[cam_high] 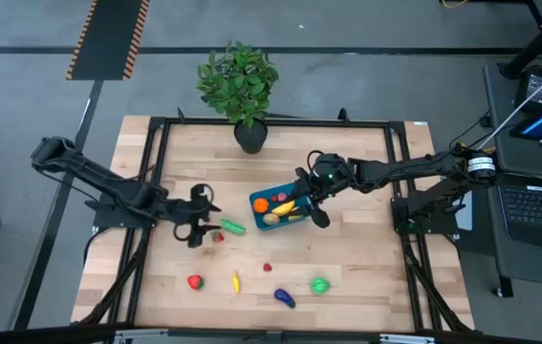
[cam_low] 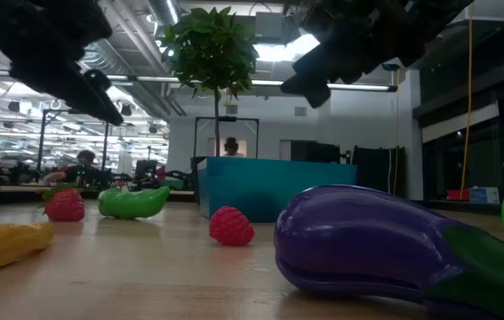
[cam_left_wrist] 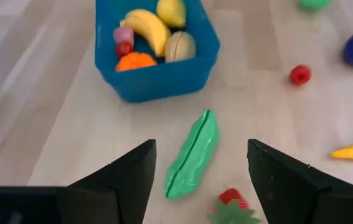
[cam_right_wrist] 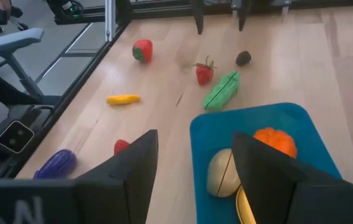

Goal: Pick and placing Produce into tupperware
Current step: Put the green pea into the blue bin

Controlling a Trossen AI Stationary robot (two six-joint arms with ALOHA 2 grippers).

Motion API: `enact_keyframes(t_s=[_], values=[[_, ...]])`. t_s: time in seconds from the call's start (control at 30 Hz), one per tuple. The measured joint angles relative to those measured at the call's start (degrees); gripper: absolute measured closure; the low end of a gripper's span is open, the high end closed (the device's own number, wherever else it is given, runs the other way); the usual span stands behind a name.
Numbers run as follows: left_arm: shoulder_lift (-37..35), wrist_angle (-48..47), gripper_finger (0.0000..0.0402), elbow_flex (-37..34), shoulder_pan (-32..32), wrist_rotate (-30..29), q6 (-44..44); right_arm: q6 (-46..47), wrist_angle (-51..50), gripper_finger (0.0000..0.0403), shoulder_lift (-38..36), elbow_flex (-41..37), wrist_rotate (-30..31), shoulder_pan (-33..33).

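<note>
The teal tupperware (cam_high: 272, 222) stands mid-table and holds a banana (cam_left_wrist: 148, 28), an orange piece (cam_left_wrist: 136, 61) and other produce. A green pea pod (cam_left_wrist: 192, 155) and a strawberry (cam_left_wrist: 232, 204) lie on the wood to its left. My left gripper (cam_high: 207, 218) hovers open just left of the pod, and in its wrist view the pod shows between the two fingers without touching them. My right gripper (cam_high: 311, 199) stands open above the container's right end, with nothing between its fingers (cam_right_wrist: 132, 168).
Near the front edge lie loose produce: a red piece (cam_high: 194, 281), a yellow one (cam_high: 236, 282), a small red berry (cam_high: 267, 268), a purple eggplant (cam_high: 284, 298) and a green piece (cam_high: 320, 285). A potted plant (cam_high: 242, 81) stands at the far edge.
</note>
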Motion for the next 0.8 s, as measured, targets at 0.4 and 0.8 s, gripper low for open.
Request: enact_keyframes(t_s=[0.4, 0.8], values=[[17.48, -8.79, 0.0162, 13.51, 6.93, 10.54, 13.54, -1.36, -5.38, 0.0196, 0.00, 0.00, 0.00, 0.00], [31.30, -18.95, 0.0163, 24.65, 9.14, 13.15, 19.52, -1.56, -8.69, 0.0196, 0.00, 0.00, -0.02, 0.00]])
